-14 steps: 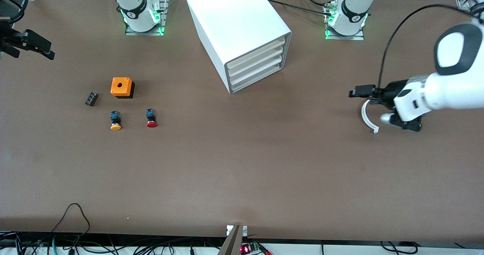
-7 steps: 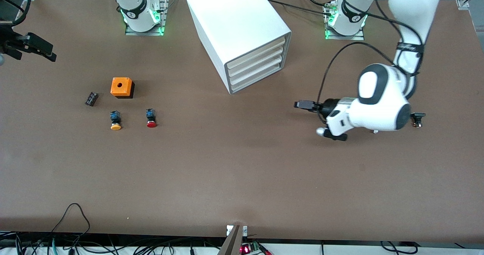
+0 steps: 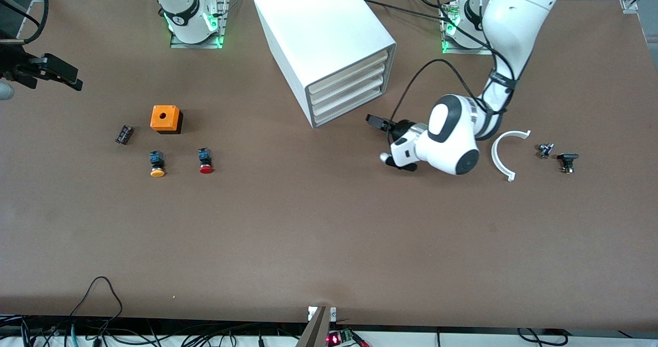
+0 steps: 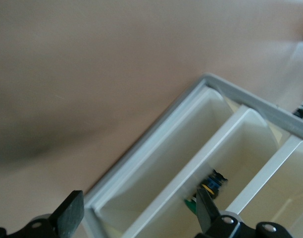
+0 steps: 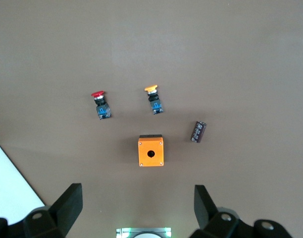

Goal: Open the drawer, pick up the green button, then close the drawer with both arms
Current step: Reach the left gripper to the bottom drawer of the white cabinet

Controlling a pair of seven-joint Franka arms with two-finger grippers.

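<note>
The white cabinet (image 3: 324,33) stands at the middle of the table's robot side with all four drawers shut. The bottom drawer (image 3: 354,108) has a cream front. My left gripper (image 3: 379,131) is open a little way above the table, close in front of the cabinet's lower corner. In the left wrist view it (image 4: 137,214) faces the drawer fronts (image 4: 156,173). A green-capped button (image 4: 191,204) with a black-and-blue body shows through them, partly hidden by one of my fingers (image 4: 206,210). I cannot tell which drawer holds it. My right gripper (image 3: 64,74) is open and waits at the right arm's end of the table.
An orange box (image 3: 165,119), an orange-capped button (image 3: 157,163), a red-capped button (image 3: 205,161) and a small black part (image 3: 124,134) lie toward the right arm's end. A white curved piece (image 3: 506,151) and two small dark parts (image 3: 567,162) lie toward the left arm's end.
My left arm has swung from the left arm's end of the table to the cabinet's front, uncovering the white curved piece. My right gripper has barely moved.
</note>
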